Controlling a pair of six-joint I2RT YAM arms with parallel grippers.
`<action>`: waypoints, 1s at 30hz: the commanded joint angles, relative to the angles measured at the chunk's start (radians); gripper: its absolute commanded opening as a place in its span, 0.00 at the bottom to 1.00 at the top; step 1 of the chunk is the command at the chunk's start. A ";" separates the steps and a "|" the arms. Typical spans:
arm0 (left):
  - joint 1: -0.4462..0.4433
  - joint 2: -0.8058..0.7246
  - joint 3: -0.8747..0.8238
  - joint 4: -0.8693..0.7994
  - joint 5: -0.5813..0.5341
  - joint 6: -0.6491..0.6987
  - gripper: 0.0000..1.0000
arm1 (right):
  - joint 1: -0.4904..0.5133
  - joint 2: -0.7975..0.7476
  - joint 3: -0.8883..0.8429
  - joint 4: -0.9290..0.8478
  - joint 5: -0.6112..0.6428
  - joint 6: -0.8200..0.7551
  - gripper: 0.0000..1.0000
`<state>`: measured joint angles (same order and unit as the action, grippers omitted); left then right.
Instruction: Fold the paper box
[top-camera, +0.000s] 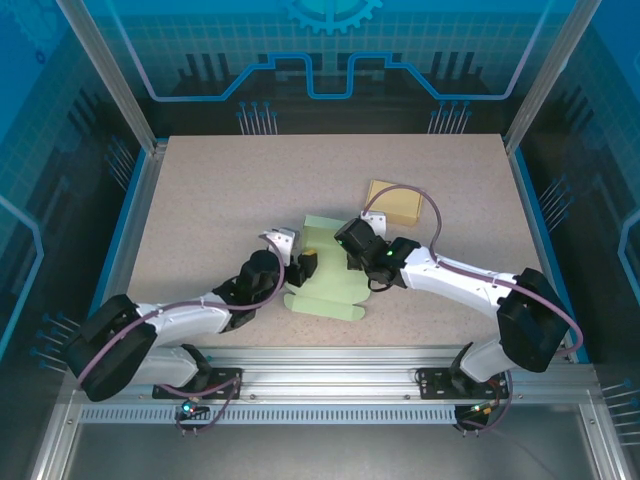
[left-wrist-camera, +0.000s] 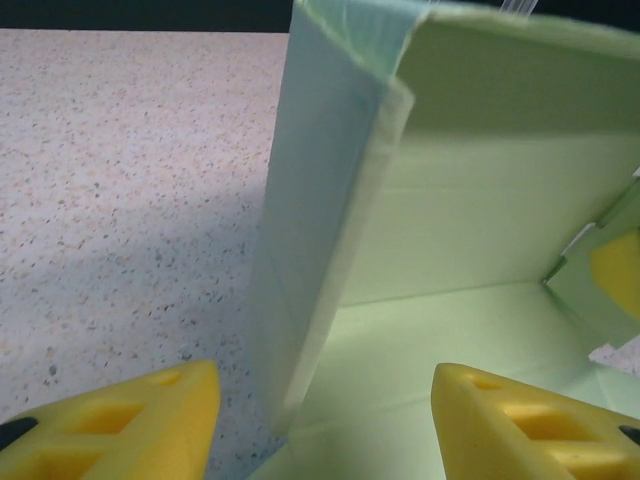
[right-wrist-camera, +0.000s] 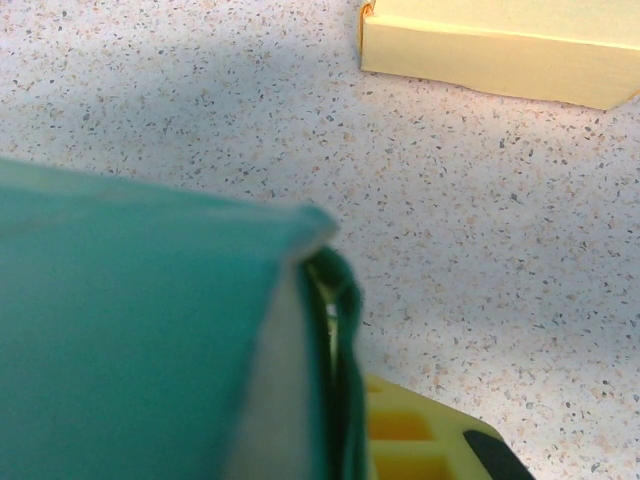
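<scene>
The pale green paper box (top-camera: 325, 285) lies partly folded in the middle of the table, its flat flaps spread toward the near edge. My left gripper (top-camera: 303, 265) is at its left side. In the left wrist view the yellow fingers (left-wrist-camera: 150, 425) stand open on either side of an upright folded wall (left-wrist-camera: 320, 230), touching nothing. My right gripper (top-camera: 352, 258) is at the box's right side. In the right wrist view it (right-wrist-camera: 350, 420) is shut on a doubled green wall (right-wrist-camera: 150, 350), with one yellow finger (right-wrist-camera: 420, 440) showing beside the paper.
A folded yellow box (top-camera: 393, 203) sits on the table behind the right gripper, and it is the yellow box (right-wrist-camera: 500, 55) at the top of the right wrist view. Speckled tabletop (top-camera: 220, 200) lies open to the left and behind. Blue rails edge the table.
</scene>
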<state>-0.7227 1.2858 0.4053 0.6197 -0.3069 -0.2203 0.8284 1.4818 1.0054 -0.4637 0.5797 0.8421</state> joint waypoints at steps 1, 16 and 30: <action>-0.007 -0.025 -0.012 -0.026 -0.075 -0.022 0.58 | -0.008 0.012 0.029 -0.009 0.013 0.015 0.00; -0.012 0.131 0.080 0.093 -0.181 0.041 0.34 | 0.011 0.029 0.041 -0.006 -0.010 0.009 0.00; -0.029 0.124 0.135 0.038 -0.364 -0.105 0.23 | 0.029 0.112 0.083 -0.029 -0.011 0.009 0.00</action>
<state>-0.7456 1.4391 0.5148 0.6151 -0.6483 -0.3119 0.8463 1.5646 1.0664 -0.4358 0.5613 0.8459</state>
